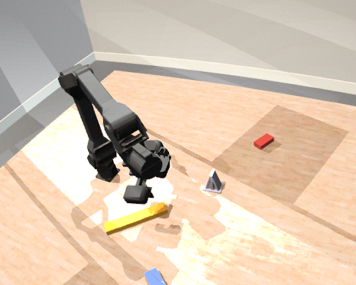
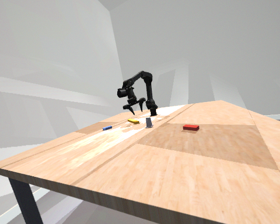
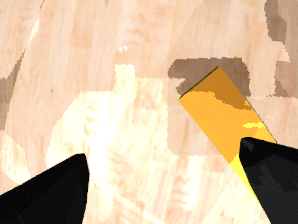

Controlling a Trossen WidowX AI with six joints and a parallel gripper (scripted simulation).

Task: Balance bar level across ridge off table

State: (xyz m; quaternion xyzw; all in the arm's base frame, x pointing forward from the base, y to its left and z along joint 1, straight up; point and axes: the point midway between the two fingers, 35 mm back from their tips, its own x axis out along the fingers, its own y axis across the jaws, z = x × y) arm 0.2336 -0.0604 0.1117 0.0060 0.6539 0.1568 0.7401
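Note:
The yellow bar (image 1: pixel 134 218) (image 2: pixel 133 121) (image 3: pixel 212 117) lies flat on the table, in front of the arm in the top view. The grey ridge (image 1: pixel 216 180) (image 2: pixel 148 122) stands upright on its small base, to the right of the bar and apart from it. My gripper (image 2: pixel 137 113) (image 3: pixel 165 157) is open and empty, pointing down above the table near the bar. In the wrist view the bar runs diagonally, and the right finger covers part of it; its near end is hidden. In the top view a finger shows near the bar.
A red block (image 1: pixel 263 141) (image 2: pixel 191 127) lies beyond the ridge, to the right in the top view. A blue block (image 1: pixel 154 276) (image 2: pixel 107 128) lies at the bottom edge of that view, on the other side of the bar from the arm's base.

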